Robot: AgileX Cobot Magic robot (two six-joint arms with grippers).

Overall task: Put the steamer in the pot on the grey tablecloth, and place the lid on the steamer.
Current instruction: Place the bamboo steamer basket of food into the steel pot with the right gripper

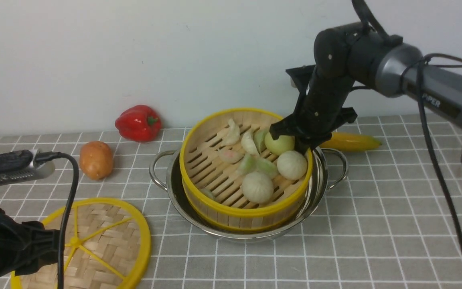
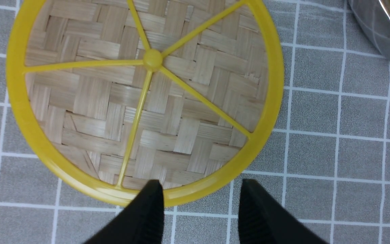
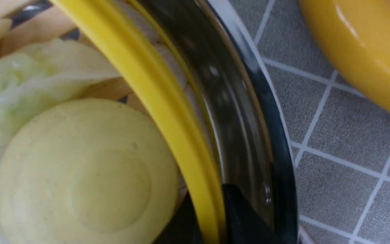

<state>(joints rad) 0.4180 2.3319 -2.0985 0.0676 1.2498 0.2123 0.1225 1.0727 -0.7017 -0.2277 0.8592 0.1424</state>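
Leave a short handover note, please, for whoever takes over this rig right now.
Right gripper: shut on the far-right rim of the steamer, which sits tilted in the pot on the grey tablecloth.
Left gripper: open, over the edge of the lid, which lies flat on the cloth beside the pot.
Done: steamer in the pot, not yet released.
Left: release the steamer, pick up the lid, set it on the steamer.

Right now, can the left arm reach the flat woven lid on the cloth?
Probably yes. The left tool hangs open right at the yellow edge of the lid, which lies flat on the grey tablecloth with nothing on top of it or in the way.
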